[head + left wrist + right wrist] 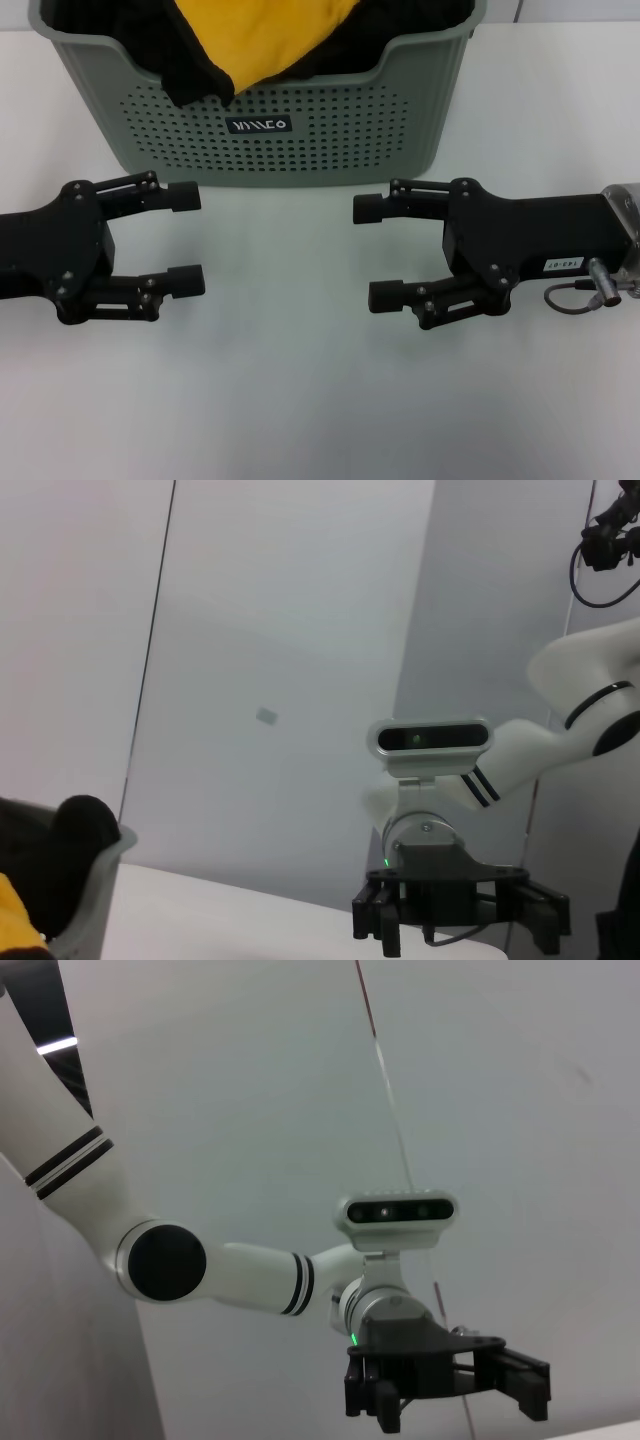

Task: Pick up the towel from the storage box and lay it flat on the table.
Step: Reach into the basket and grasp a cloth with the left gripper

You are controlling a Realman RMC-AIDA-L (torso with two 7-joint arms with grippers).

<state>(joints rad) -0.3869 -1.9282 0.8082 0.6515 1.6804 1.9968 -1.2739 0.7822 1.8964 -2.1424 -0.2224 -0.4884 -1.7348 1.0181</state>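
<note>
The storage box (270,140) stands at the far middle of the white table (300,400). The towel (265,35) lies bundled inside it, yellow side up, with dark cloth around it. A bit of yellow towel (15,920) and the box rim (95,875) show in the left wrist view. My left gripper (187,240) is open and empty over the table, in front of the box's left part. My right gripper (380,253) is open and empty in front of the box's right part. The two face each other. The right gripper also shows in the left wrist view (460,925), the left one in the right wrist view (445,1395).
Black cloth (195,75) hangs over the box's dipped front rim beside the towel. A grey cable and connector (590,285) stick out at the right wrist. White table surface stretches in front of the grippers.
</note>
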